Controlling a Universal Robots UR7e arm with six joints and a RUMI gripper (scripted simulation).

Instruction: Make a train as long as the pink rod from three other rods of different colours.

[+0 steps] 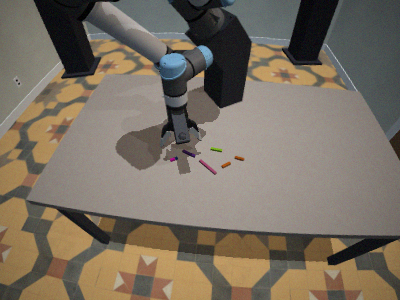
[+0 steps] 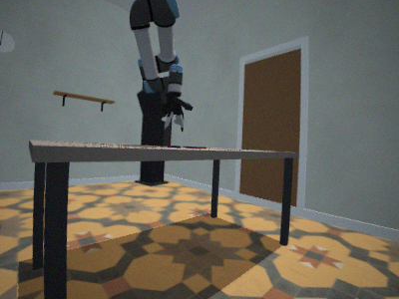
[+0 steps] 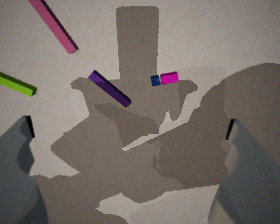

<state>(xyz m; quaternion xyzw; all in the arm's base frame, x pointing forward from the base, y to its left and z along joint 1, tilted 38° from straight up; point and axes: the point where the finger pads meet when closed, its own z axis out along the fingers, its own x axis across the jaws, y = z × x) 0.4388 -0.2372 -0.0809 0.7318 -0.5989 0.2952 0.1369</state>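
Grey table [image 1: 300, 195] [image 2: 125, 154] [image 3: 250, 30] was overhung by the two-jaw gripper [image 1: 181, 141] [image 2: 175, 128] [image 3: 132, 118], spread wide with nothing gripped. Past its fingertips in the wrist view, the pink rod [image 1: 208, 167] [image 3: 56, 27] was seen far left; the purple rod [image 1: 189, 153] [image 3: 110, 89] was placed nearer, its long axis slanted to the jaws' closing line, so a wrist turn was probably needed. Right of it, the magenta rod [image 1: 173, 159] [image 3: 169, 78] was set nearly end to end with the blue rod [image 1: 176, 158] [image 3: 155, 80], purple apparently still to be added.
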